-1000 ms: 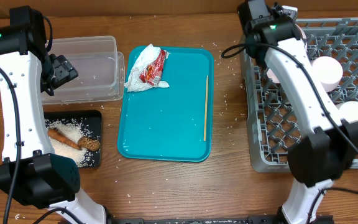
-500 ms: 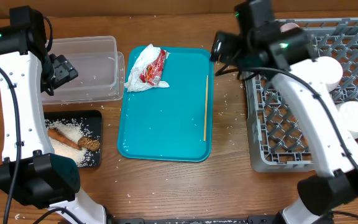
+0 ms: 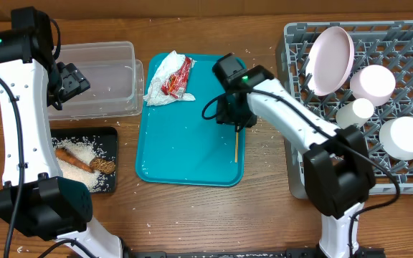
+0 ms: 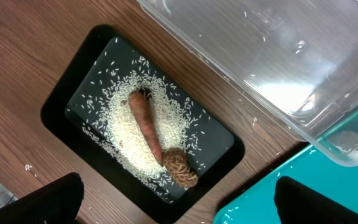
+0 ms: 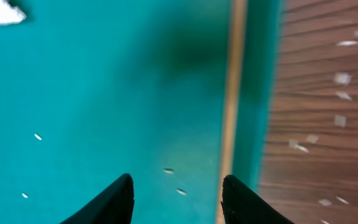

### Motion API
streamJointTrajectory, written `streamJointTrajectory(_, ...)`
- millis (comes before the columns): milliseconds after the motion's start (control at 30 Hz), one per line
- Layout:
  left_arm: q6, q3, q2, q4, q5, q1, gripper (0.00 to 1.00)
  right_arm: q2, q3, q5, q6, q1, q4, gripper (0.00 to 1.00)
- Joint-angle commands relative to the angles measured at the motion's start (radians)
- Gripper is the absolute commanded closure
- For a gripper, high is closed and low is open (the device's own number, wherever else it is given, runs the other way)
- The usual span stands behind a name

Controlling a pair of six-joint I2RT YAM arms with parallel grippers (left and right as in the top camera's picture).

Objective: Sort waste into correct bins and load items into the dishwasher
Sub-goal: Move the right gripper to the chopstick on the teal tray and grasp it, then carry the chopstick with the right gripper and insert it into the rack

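Brown wooden counter (image 3: pixel 192 215) underneath everything. At its middle, a teal rectangular plastic tray (image 3: pixel 185 143), with a crumpled white paper napkin (image 3: pixel 158 79) and a red-and-white snack wrapper (image 3: pixel 178 77) touching each other toward the far edge, and a thin long wooden stick (image 3: pixel 236 147) lying along the tray's right rim. Low over that stick, the right gripper (image 3: pixel 235 118), fingers (image 5: pixel 114 202) parted and gripping nothing. Toward the far-left corner, a clear rectangular plastic tub (image 3: pixel 95 46); at its left end, the left gripper (image 3: pixel 70 79), fingers spread wide, empty. Toward the near-left corner, a shallow black rectangular tray (image 3: pixel 110 132) holding loose white rice grains (image 4: pixel 129 134), a small orange carrot-like stick (image 4: pixel 146 124) and a brown lumpy food piece (image 4: pixel 180 169). Along the right edge, a large square grey plastic dish rack (image 3: pixel 314 172) carrying a large round pale pink plate (image 3: pixel 332 61) on edge, two smaller white bowls (image 3: pixel 373 82) and a small white cup (image 3: pixel 355 111).
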Motion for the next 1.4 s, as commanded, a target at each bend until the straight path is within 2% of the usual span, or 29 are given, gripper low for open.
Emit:
streamJointTrajectory(0,0.004,0.016,-0.017,0.001,0.001,-0.013,0.0,0.035,0.002,0.007,0.009,0.014,0.014,0.52)
streamJointTrajectory(300,0.004,0.016,-0.017,0.002,0.001,-0.013,0.0,0.061,0.002,0.123,-0.004,0.016,0.032,0.52)
streamJointTrajectory(567,0.004,0.016,-0.017,0.001,0.001,-0.013,0.0,0.101,0.001,0.144,-0.003,0.016,0.06,0.56)
streamJointTrajectory(833,0.004,0.016,-0.017,0.001,0.001,-0.014,0.0,0.103,0.001,0.172,-0.003,0.016,0.061,0.56)
streamJointTrajectory(1367,0.004,0.016,-0.017,0.002,0.001,-0.013,0.0,0.138,0.002,0.114,-0.003,0.012,0.061,0.56)
